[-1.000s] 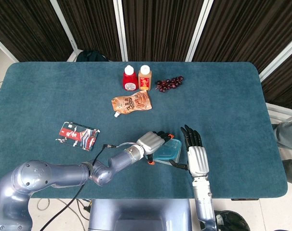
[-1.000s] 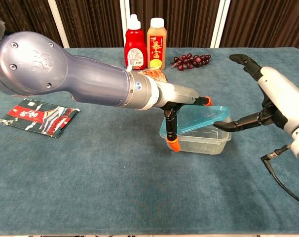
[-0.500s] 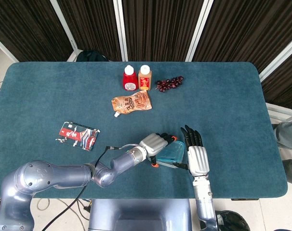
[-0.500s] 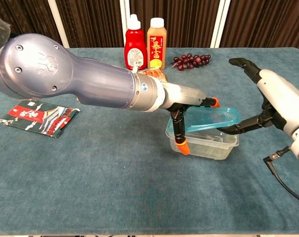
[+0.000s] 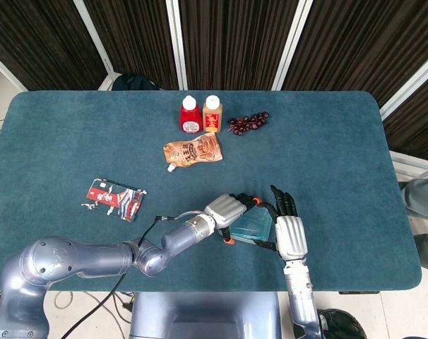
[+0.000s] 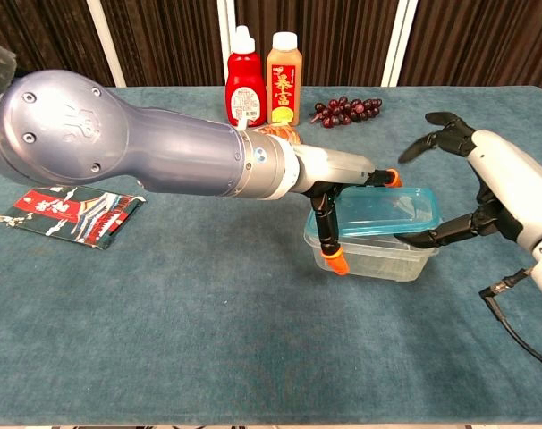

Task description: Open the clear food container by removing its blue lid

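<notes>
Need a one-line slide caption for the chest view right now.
Left hand steadies the clear container; right hand is at the blue lid's edge.

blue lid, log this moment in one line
left hand: steadies container | lid: raised on container | right hand: at lid's edge

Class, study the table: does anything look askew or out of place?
The blue lid sits askew on the clear food container, partly lifted, not sealed. The brown pouch lies flat while both bottles stand upright.
</notes>
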Controlling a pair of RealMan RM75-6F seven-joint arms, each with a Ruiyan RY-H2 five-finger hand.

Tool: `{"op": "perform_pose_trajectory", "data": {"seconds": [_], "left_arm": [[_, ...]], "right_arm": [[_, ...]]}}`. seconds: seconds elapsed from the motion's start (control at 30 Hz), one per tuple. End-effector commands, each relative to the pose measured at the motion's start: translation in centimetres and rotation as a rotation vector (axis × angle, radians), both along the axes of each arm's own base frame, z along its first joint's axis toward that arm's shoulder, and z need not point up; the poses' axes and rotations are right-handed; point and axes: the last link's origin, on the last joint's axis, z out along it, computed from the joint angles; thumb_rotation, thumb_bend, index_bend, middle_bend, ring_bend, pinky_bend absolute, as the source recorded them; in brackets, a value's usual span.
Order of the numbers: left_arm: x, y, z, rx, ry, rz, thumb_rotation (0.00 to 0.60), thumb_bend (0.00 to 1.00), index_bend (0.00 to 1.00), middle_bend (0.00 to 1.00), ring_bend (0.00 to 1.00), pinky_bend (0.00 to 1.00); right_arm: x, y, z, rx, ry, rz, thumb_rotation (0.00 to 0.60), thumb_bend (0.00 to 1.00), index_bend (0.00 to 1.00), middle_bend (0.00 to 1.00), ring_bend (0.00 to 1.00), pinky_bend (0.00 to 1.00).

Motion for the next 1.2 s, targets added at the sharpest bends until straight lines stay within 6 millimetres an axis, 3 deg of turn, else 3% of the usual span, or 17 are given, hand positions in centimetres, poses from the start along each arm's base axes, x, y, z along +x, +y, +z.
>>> {"op": "perform_pose_trajectory", "data": {"seconds": [0.03, 0.37, 0.67, 0.8, 1.2], "left_arm": [[-0.1, 0.0, 0.1, -0.005, 0.01, -0.005, 0.6, 0.0, 0.0, 0.0, 0.0, 0.12], [-0.6, 0.0, 1.1, -0.022, 0.044, -0.009, 0.6, 0.0, 0.0, 0.0, 0.0, 0.07], [-0.5, -0.1, 1.7, -0.02, 0.036, -0.018, 0.6, 0.0, 0.0, 0.0, 0.0, 0.07], [-0.5, 0.0, 2.5, -0.013, 0.031, -0.025, 0.6, 0.0, 0.0, 0.0, 0.0, 0.07], [-0.6, 0.5, 5.1, 0.03, -0.004, -0.032, 0.6, 0.0, 0.0, 0.0, 0.0, 0.06]], "right_arm": [[-0.1, 0.0, 0.0, 0.001, -0.001, -0.006, 0.6, 0.2, 0.4, 0.06, 0.0, 0.0], [-0.1, 0.1, -0.2, 0.01, 0.001, -0.009, 0.6, 0.25, 0.44, 0.07, 0.0, 0.0], [-0.1, 0.0, -0.4, 0.018, 0.009, -0.019, 0.6, 0.55, 0.53, 0.08, 0.0, 0.0], [-0.1, 0.1, -0.4, 0.022, 0.018, -0.021, 0.6, 0.64, 0.55, 0.08, 0.0, 0.0], [0.0, -0.1, -0.2, 0.007, 0.024, -0.017, 0.6, 0.7, 0.61, 0.09, 0.0, 0.0]]}}
